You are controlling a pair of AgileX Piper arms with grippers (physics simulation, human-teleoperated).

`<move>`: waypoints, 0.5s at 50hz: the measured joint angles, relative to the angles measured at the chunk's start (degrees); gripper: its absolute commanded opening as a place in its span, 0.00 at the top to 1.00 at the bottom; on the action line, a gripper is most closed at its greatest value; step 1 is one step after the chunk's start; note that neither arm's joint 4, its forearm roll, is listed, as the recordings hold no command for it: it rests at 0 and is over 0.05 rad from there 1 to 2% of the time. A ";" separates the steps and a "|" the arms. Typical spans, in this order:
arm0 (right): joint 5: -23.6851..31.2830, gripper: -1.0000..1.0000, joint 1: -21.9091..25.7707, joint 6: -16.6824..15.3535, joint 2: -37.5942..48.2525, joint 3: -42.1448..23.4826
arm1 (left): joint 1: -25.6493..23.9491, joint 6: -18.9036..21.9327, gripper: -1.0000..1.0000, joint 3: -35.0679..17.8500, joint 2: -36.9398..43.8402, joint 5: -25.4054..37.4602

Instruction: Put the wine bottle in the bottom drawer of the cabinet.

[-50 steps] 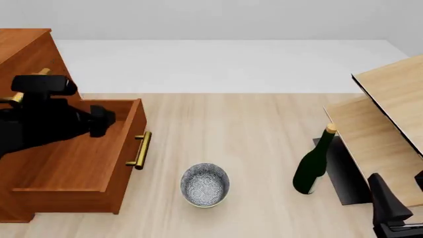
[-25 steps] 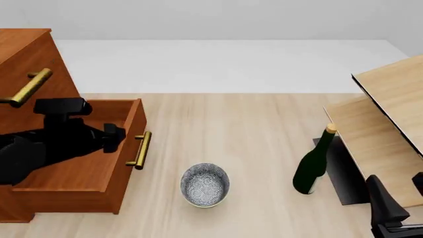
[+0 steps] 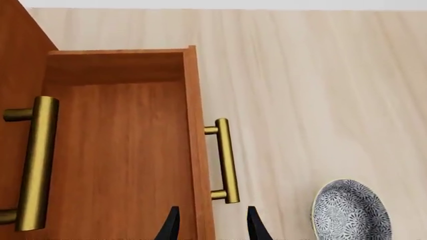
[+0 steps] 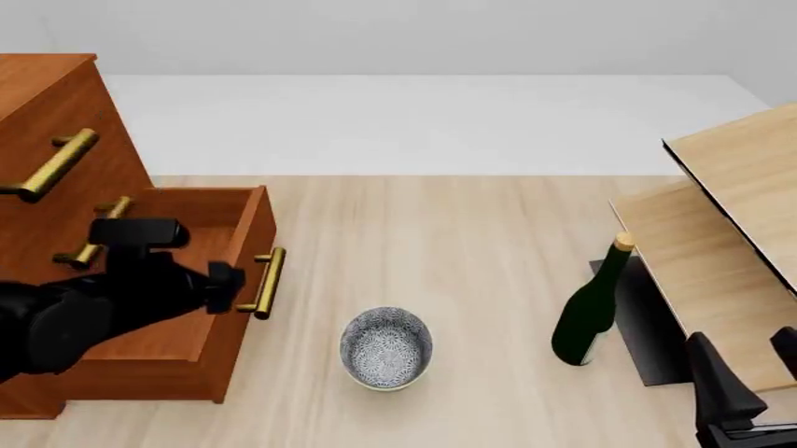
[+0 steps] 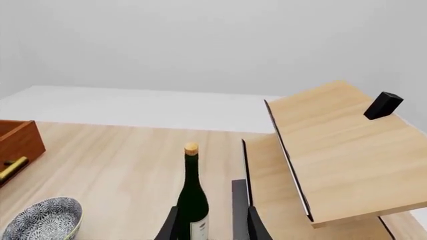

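From my station I see the right claw (image 5: 210,224) low at the near right corner of the desk (image 4: 473,243), its fingers parted and holding nothing, with the wine bottle (image 4: 589,310) seen between them in the right wrist view but not gripped. The bottle stands upright on the desk's right side, just beside the pale wooden furniture (image 4: 722,243). Near the front centre sits the patterned bowl (image 4: 386,347), apart from both bottle and cabinet. On the left, my left claw (image 3: 210,225) hovers over the front wall of the bottom drawer (image 4: 162,308), fingers spread a little to either side of that wall, gripping nothing, near the brass handle (image 4: 263,282). The drawer stands pulled out and holds no bottle. Behind it rises the cabinet (image 4: 56,112) with its upper handles.
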 measured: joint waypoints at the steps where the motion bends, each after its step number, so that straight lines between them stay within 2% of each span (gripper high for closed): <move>1: 0.01 0.00 0.02 0.01 0.00 0.02 | -0.03 -0.06 0.00 0.24 0.16 -0.32; 25: 0.36 0.00 0.20 -0.06 0.00 -0.01 | -1.63 -2.14 0.00 5.30 3.57 -7.23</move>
